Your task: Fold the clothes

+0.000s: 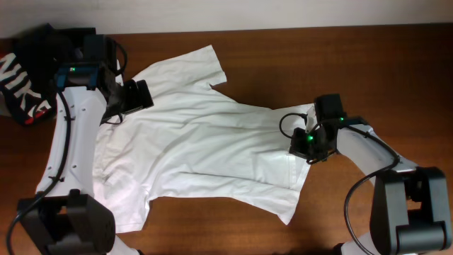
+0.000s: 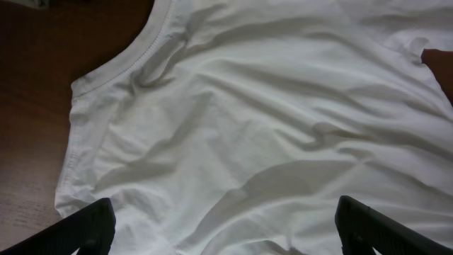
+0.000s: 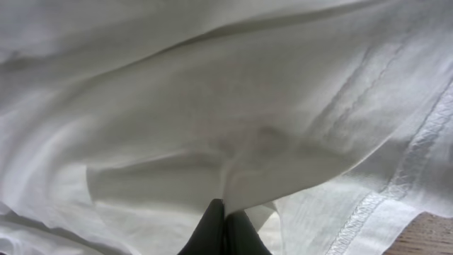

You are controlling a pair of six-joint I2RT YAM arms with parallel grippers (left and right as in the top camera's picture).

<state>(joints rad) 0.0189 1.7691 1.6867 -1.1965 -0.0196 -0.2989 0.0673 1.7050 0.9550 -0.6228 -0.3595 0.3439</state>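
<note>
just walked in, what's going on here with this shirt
Two robot arms are folding a plain white short-sleeved T-shirt lying spread and wrinkled on the brown wooden table. The right end effector is shut on a pinch of fabric at the hem. The left end effector is open above the collar area, holding nothing. No fold is made yet. A black garment with white lettering lies beside the left arm.
</note>
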